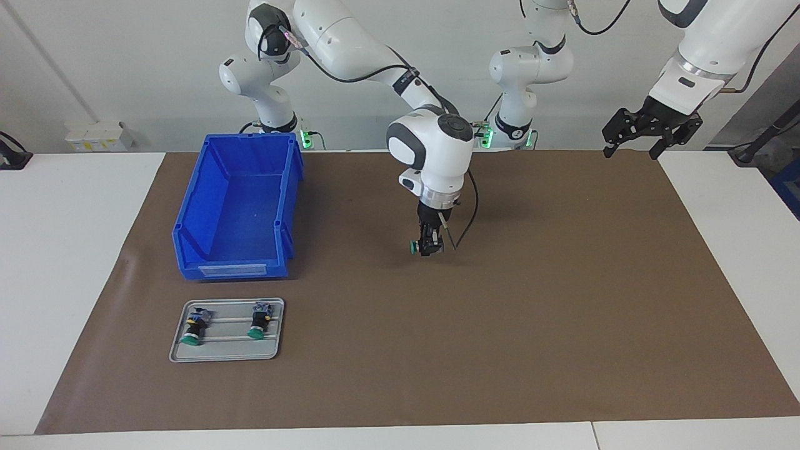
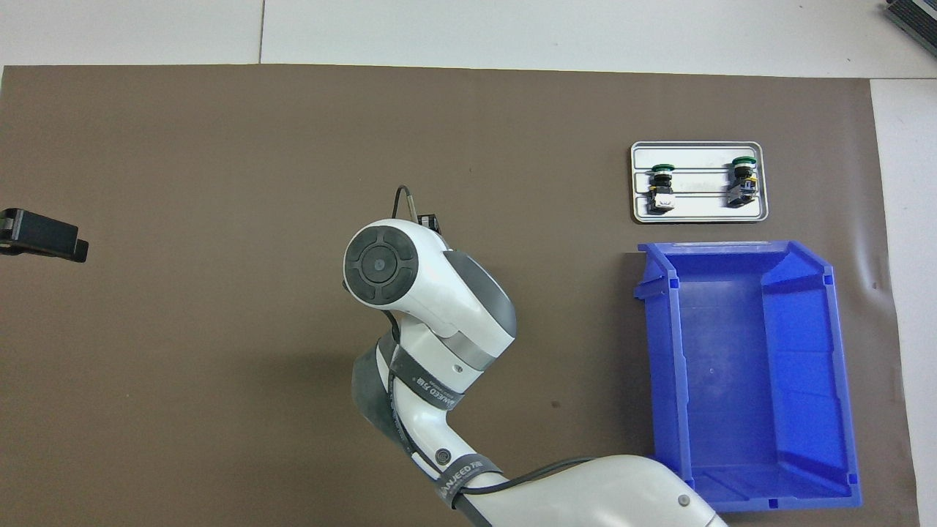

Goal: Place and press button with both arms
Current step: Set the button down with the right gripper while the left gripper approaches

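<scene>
My right gripper (image 1: 429, 248) hangs low over the middle of the brown mat, shut on a button (image 1: 414, 247) whose green cap points sideways toward the right arm's end of the table. Whether the button touches the mat I cannot tell. In the overhead view the right arm's wrist covers the button, and only a black bit of the right gripper (image 2: 428, 220) shows. My left gripper (image 1: 650, 132) waits, open and empty, raised over the middle of the mat's edge at the left arm's end; in the overhead view only the left gripper (image 2: 45, 238) tip shows.
A grey tray (image 1: 225, 351) (image 2: 699, 155) farther from the robots than the blue bin holds two more buttons (image 1: 191, 329) (image 1: 257, 323) lying on their sides. The empty blue bin (image 1: 231, 270) (image 2: 662, 344) stands at the right arm's end. The brown mat (image 1: 562, 325) covers the table.
</scene>
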{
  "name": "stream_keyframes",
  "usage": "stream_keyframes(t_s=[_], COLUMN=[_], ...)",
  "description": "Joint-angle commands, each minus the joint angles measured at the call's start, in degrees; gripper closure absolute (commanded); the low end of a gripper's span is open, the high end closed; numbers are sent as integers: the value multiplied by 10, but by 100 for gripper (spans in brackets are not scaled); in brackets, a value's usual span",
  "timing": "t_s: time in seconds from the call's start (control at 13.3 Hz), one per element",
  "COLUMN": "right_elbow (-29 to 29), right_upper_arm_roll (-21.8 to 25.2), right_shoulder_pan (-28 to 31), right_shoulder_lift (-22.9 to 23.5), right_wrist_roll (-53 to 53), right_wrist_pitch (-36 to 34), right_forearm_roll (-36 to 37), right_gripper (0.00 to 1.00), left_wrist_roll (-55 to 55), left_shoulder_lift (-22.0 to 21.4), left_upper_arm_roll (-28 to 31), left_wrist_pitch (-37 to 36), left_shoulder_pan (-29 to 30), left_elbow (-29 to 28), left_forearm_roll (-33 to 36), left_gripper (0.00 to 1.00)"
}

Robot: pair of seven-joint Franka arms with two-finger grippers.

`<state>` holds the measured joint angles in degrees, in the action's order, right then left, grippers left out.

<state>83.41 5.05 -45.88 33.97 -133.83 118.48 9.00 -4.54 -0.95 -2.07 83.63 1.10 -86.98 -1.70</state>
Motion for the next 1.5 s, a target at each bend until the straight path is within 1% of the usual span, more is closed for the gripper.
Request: stream_keyframes(t_s=[0.0, 0.37, 0.45, 0.52, 0.67, 0.82, 0.9, 1.05, 1.12, 1.2, 1.27, 1.42], right_elbow=[39, 81, 86, 87, 86, 82, 81, 89, 100, 110, 112, 112], right_upper_arm_roll=[0, 0, 0, 0, 1, 1, 0, 0, -1, 0, -1, 0], right_shoulder_pan=[-10, -10, -10, -10, -18, -21, -16, 15, 30, 45, 65, 95], right_shoulder_lift=[-8, -14, -15, -15, -16, -18, -31, -85, -114, -141, -158, -176], right_wrist_roll=[-22, -58, -70, -82, -82, -67, -42, 34, 66, 105, 145, 240], right_wrist_pitch=[33, 77, 80, 80, 73, 73, 79, 73, 71, 69, 68, 47], right_forearm_roll=[22, 23, 23, 23, 29, 71, 80, 74, 67, 61, 59, 56], right_gripper=[100, 100, 97, 78, 0, 0, 0, 0, 0, 0, 0, 0], left_wrist_roll=[1, 1, 0, 1, 1, -4, -6, -38, -65, -97, -116, -158], left_shoulder_lift=[-15, -15, -15, -16, -15, -16, -15, -13, -14, -17, -21, -30], left_upper_arm_roll=[-3, -3, -4, -4, -7, -6, -6, -7, -8, -9, -10, -12], left_wrist_pitch=[2, 2, -4, -7, -5, -4, 6, 37, 41, 46, 60, 88], left_shoulder_pan=[4, 4, 3, -3, -7, -1, 0, -4, -7, -14, -28, -43], left_elbow=[-16, -16, -17, -16, -16, -16, -16, -17, -19, -33, -42, -66], left_forearm_roll=[8, 8, 8, 8, 8, 8, 8, 8, 8, 8, 8, 8], left_gripper=[0, 0, 0, 0, 0, 0, 0, 0, 0, 1, 1, 1])
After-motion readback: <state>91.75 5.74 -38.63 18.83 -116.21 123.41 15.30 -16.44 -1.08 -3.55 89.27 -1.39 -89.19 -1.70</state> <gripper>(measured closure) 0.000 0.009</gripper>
